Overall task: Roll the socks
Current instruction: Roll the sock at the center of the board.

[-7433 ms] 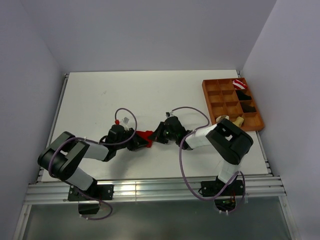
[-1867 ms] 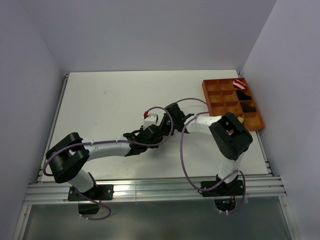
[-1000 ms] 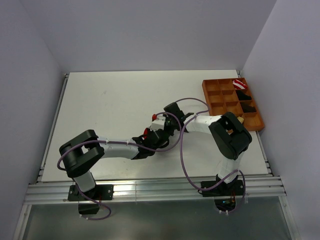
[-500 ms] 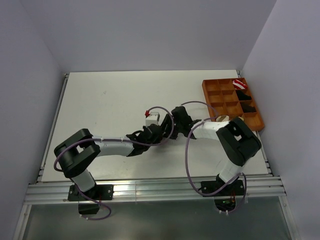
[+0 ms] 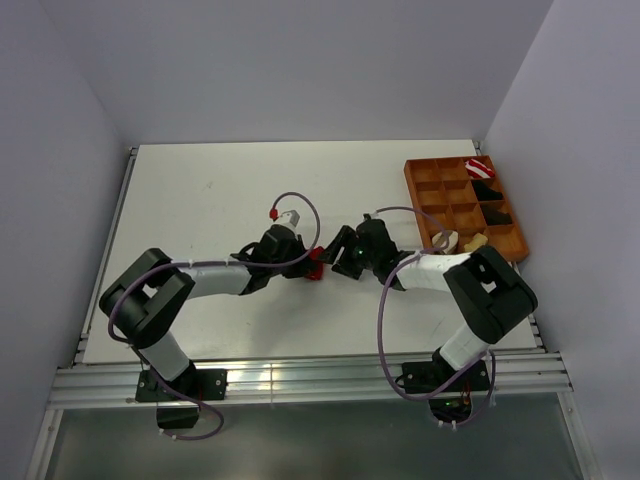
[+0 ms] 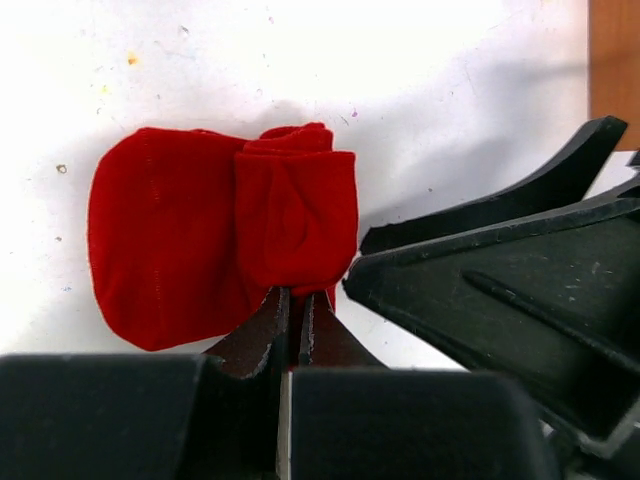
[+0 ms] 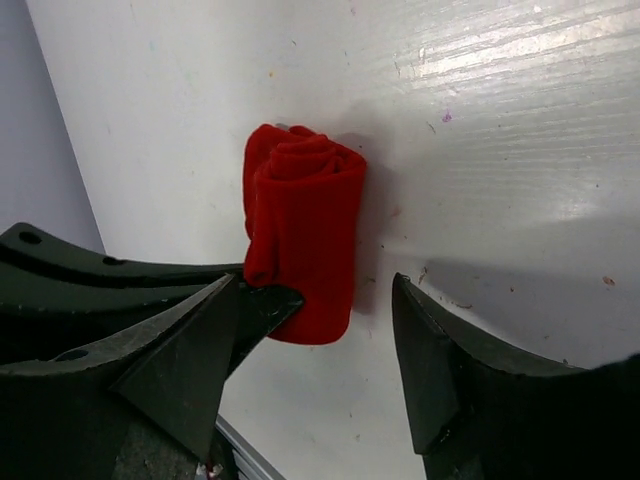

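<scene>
This is a robotics lab, set up as a closed test cell. A bare white table is boxed in by plain pale walls at the back and on both sides. Along its near edge runs an aluminium rail. Two robot arms, the left arm and the right arm, are bolted there on black bases, with purple cables looping loose along them. An orange tray of square compartments sits at the far right, and a red sock lies on the table between the arms.
</scene>
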`<state>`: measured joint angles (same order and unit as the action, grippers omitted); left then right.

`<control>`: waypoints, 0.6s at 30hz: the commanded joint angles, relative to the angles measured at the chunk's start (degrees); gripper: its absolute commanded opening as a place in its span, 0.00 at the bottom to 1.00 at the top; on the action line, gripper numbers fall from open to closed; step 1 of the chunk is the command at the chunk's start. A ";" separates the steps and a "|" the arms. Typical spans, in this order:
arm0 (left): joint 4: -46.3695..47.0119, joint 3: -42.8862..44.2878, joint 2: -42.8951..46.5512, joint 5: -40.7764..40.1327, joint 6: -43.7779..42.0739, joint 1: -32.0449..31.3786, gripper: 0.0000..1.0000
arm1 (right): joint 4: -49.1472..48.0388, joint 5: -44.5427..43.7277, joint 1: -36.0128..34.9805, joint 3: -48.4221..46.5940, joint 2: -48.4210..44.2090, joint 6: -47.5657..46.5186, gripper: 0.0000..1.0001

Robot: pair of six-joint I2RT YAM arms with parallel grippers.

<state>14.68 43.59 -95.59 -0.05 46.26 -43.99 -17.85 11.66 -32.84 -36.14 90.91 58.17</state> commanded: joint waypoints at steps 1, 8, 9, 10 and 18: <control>-3.34 -2.11 -1.97 7.78 2.43 2.41 0.01 | -7.64 -1.20 0.23 0.37 1.19 0.36 0.69; -2.20 -3.51 -3.90 14.11 5.24 6.54 0.01 | -11.08 -0.85 0.23 -1.03 5.23 -0.51 0.67; -2.02 -3.95 -4.42 14.73 5.68 7.15 0.01 | -11.16 -0.76 0.32 -1.65 5.76 -0.60 0.67; -1.15 -4.30 -4.60 15.25 5.94 7.51 0.01 | -11.33 -0.50 0.32 -1.65 6.20 -0.60 0.67; 0.97 -5.80 -7.23 18.07 7.00 10.06 0.01 | -14.41 2.40 0.23 -1.83 11.91 -0.51 0.63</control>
<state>22.24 39.90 -98.96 17.67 54.17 -34.11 -31.20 13.58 -32.82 -37.08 100.44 58.59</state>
